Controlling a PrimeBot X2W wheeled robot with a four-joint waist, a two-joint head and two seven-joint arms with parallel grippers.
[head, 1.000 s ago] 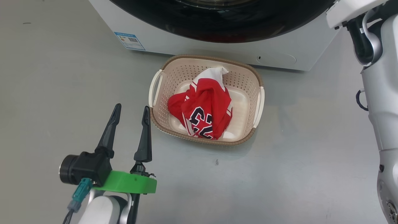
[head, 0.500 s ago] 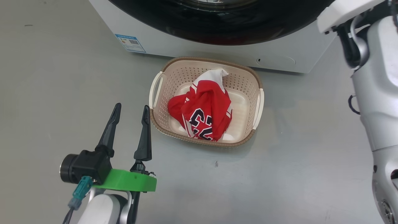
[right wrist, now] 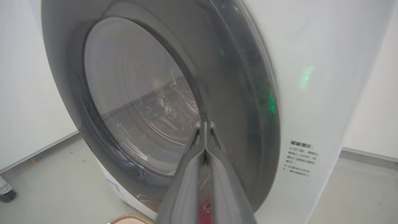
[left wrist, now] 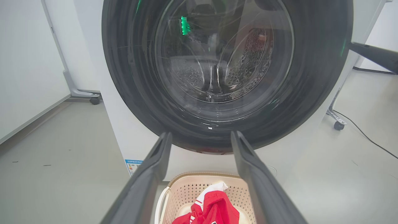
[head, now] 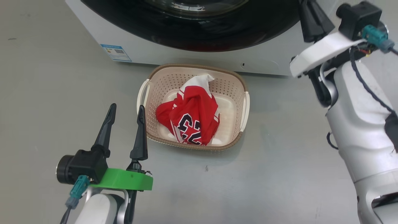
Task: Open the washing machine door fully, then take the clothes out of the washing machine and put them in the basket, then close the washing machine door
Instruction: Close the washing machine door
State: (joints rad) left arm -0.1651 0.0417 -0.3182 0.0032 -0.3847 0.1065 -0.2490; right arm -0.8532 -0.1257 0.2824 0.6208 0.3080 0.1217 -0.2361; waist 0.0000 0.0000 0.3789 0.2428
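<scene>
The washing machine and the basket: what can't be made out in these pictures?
Head view: washing machine door, top cut off by the upper edge.
Head view: blue label, print too small to read.
Head view: what lies under the clothes in the basket, hidden by their own folds.
Left wrist view: drum depths, veiled by reflections on the glass.

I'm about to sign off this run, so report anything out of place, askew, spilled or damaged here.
Nothing stands out. The clothes lie bunched inside the basket, none over its rim or on the floor. The basket sits upright before the washing machine, whose door looks flush and unbroken.
</scene>
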